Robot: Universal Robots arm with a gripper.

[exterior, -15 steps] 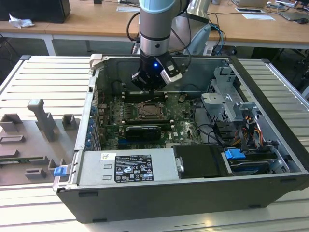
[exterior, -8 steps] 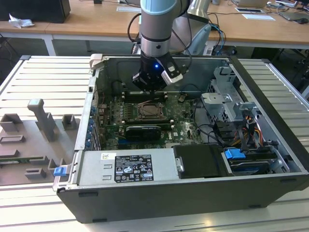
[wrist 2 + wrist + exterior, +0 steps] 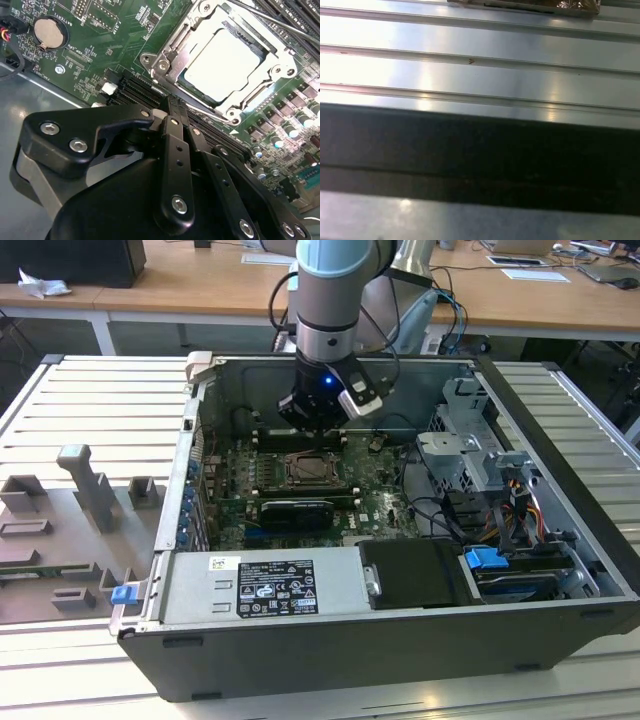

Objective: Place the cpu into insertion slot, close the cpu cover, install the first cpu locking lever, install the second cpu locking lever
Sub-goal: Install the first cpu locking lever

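In the exterior view the jaws [image 3: 312, 423] hang inside the open computer case [image 3: 560, 510], just above and on the far side of the insertion slot [image 3: 317, 470] on the green motherboard [image 3: 375, 510]. In the second wrist view the cpu [image 3: 227, 65] lies seated in the insertion slot [image 3: 165, 57], with the cpu cover [image 3: 280, 57] down around it. The jaws [image 3: 172, 112] are pressed together and hold nothing.
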